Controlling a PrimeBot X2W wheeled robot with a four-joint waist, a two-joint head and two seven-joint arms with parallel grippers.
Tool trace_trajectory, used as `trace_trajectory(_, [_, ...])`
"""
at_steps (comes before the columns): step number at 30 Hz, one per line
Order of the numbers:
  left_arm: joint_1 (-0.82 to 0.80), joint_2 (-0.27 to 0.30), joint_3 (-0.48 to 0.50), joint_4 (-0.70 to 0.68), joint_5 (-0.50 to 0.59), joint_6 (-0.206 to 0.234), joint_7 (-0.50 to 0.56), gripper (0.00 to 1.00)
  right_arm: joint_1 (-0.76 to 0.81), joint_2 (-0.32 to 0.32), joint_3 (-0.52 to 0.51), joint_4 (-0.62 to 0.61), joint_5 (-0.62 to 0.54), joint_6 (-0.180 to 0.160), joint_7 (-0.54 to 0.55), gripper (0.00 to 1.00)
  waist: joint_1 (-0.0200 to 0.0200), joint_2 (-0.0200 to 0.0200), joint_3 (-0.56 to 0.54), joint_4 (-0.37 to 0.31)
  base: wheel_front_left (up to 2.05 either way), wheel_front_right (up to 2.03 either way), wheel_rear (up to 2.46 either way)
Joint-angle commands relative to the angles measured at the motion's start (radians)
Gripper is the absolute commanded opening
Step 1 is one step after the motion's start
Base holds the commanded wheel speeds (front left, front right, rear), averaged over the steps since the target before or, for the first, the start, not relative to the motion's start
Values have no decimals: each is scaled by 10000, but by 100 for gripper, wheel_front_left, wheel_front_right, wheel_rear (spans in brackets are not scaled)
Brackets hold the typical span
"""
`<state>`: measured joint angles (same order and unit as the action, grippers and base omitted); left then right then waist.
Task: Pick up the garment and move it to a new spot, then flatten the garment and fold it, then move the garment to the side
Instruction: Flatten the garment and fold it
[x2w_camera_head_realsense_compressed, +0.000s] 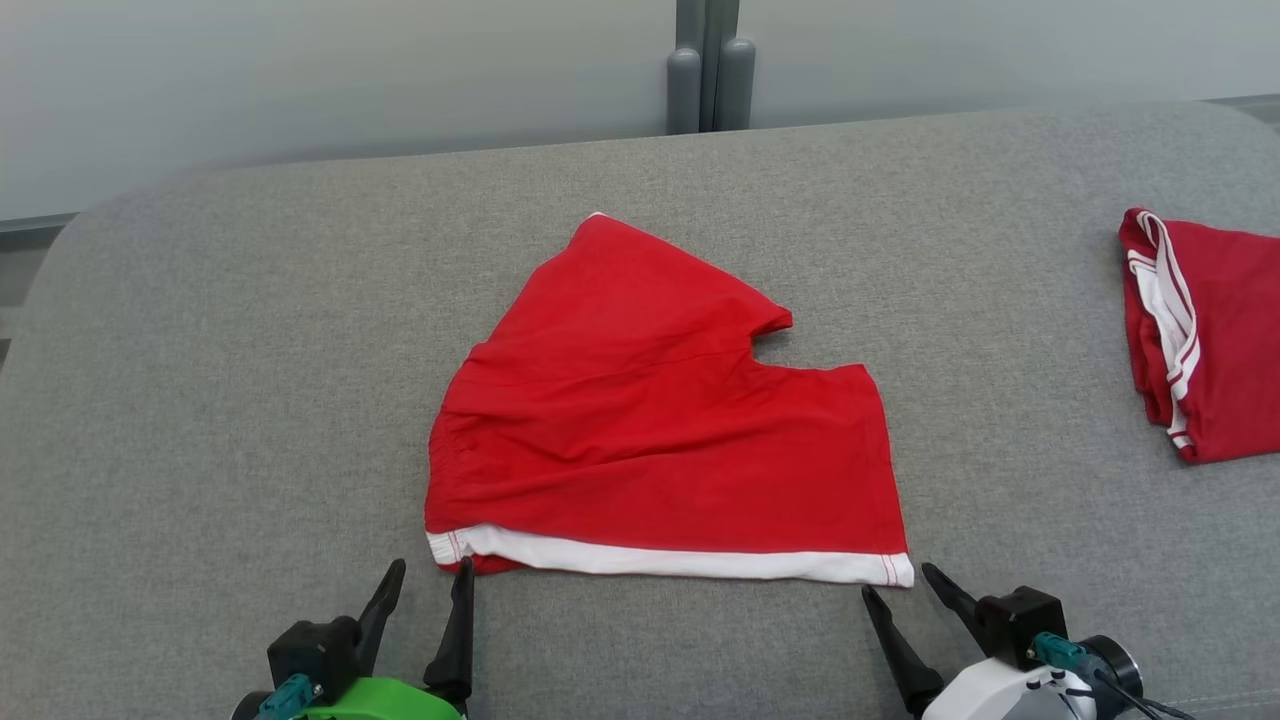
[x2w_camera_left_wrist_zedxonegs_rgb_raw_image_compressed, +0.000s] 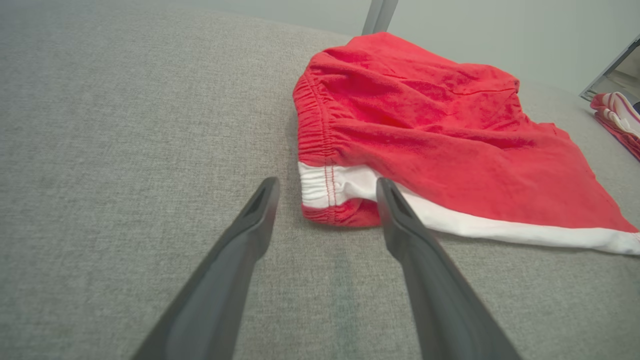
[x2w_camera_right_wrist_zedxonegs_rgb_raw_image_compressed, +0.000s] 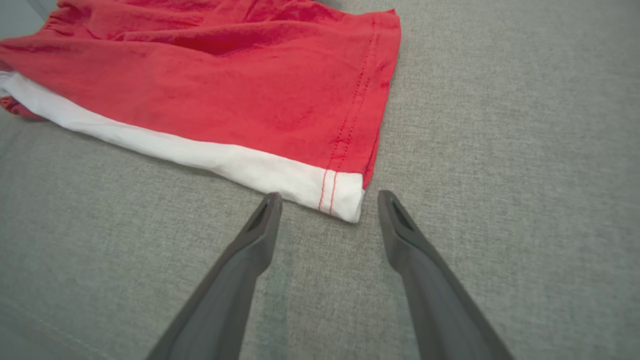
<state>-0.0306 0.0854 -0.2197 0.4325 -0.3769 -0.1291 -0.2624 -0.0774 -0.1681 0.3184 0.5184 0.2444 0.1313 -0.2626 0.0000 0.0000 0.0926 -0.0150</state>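
Two red garments lay on the grey cushioned surface (x2w_camera_head_realsense_compressed: 200, 400): the shorts (x2w_camera_head_realsense_compressed: 650, 430) spread flat at its centre, one white band (x2w_camera_head_realsense_compressed: 680, 560) along their near edge, and a second folded garment (x2w_camera_head_realsense_compressed: 1200, 340) well apart at the right, cut off by the frame. Two grippers sat just beside the band's two corners, the left gripper (x2w_camera_head_realsense_compressed: 432, 565) and right gripper (x2w_camera_head_realsense_compressed: 898, 580), each with both fingers spread and empty. The shorts' underside was hidden.
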Motion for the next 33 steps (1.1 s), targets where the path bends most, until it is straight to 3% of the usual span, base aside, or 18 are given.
trace_trajectory(1, [-127, 57, -11, -7, -58, -23, -24, 100, -123, -53, 61, 37, 100, -13, -29, 96, 0, 0, 15, 16, 0, 0, 0])
trace_trajectory(5, [-182, 48, -119, -16, -106, -23, -24, 100, -227, -135, 308, 197, 189, -13, -30, 92, 0, 0, 72, 82, 0, 0, 0])
trace_trajectory(7, [-207, 49, -160, -22, -143, -23, -24, 100, -289, -166, 418, 309, 242, -13, -29, 84, 0, 0, 96, 118, 0, 0, 0])
trace_trajectory(12, [-152, 85, -215, -32, -222, -23, -24, 100, -289, -226, 476, 413, 320, -13, -29, 73, 0, 0, 84, 190, 0, 0, 0])
trace_trajectory(16, [-155, 95, -247, -47, -255, -23, -24, 100, -336, -298, 535, 359, 363, -13, -29, 76, 0, 0, 92, 224, 0, 0, 0])
trace_trajectory(24, [-183, 144, -334, 8, -322, -23, -24, 100, -531, -632, 881, 427, 842, -13, -29, 94, 0, 0, 113, 283, 0, 0, 0])
trace_trajectory(33, [-271, 159, -333, -13, -319, -24, -25, 100, -830, -1129, 1739, 302, 1597, -13, -29, 92, 0, 0, 268, 358, 0, 0, 0])
